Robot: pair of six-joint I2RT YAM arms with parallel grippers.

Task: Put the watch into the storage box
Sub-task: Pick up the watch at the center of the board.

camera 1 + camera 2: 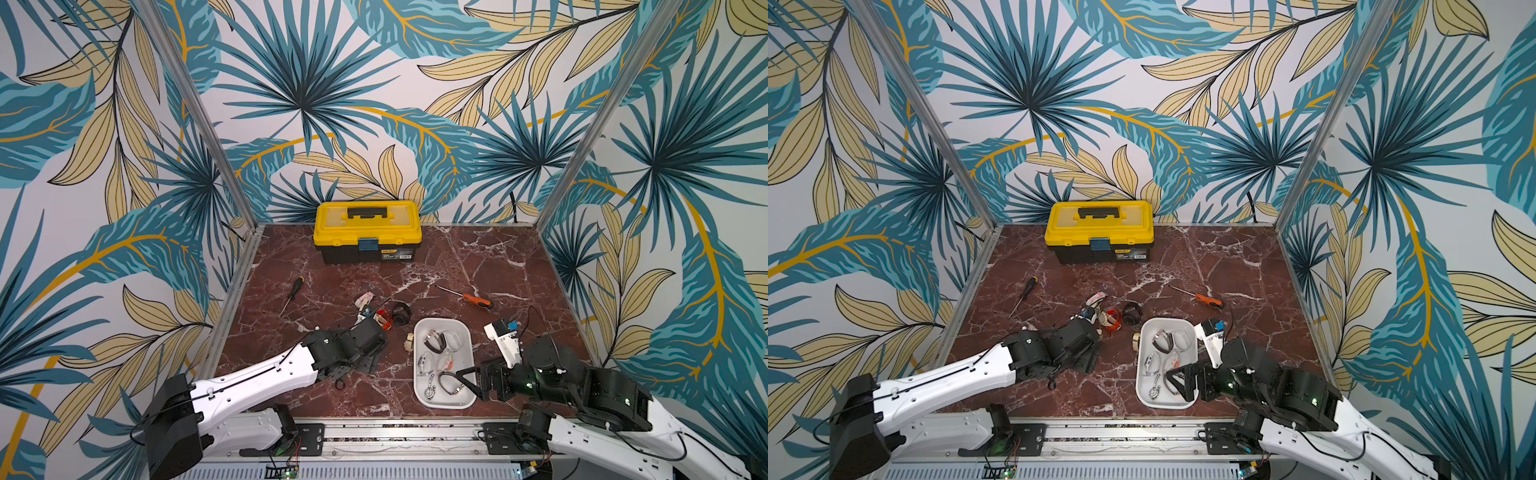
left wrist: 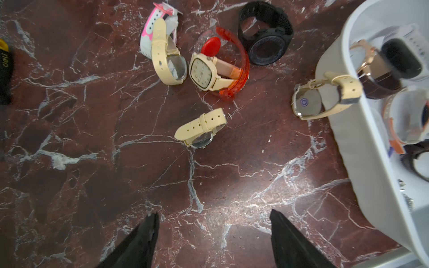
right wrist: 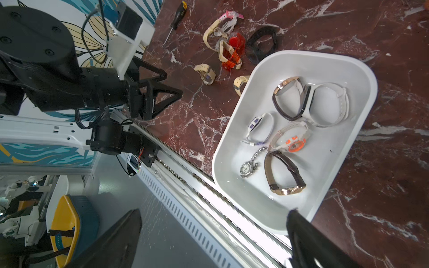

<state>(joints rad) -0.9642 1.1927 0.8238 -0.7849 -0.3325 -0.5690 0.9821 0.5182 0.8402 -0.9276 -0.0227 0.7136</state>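
The white storage box (image 1: 417, 374) (image 3: 325, 167) sits on the marble near the front edge, and several watches lie inside it. My right gripper (image 3: 216, 212) (image 1: 467, 382) hangs open over the box's near corner, holding nothing. A brown-strap watch (image 3: 285, 176) lies in the box just in front of it. My left gripper (image 2: 213, 215) is open and empty above bare marble left of the box. A cream watch (image 2: 202, 130) lies ahead of it. Further on are more cream watches, a red one (image 2: 234, 67) and a black one (image 2: 264, 34). Another cream watch (image 2: 325, 97) leans on the box wall (image 2: 362, 148).
A yellow-lidded toolbox (image 1: 368, 230) stands at the back of the table. A black-handled screwdriver (image 1: 293, 293) lies at the left and an orange-handled one (image 1: 469, 297) behind the box. Patterned walls close three sides, and a metal rail (image 1: 395, 434) runs along the front.
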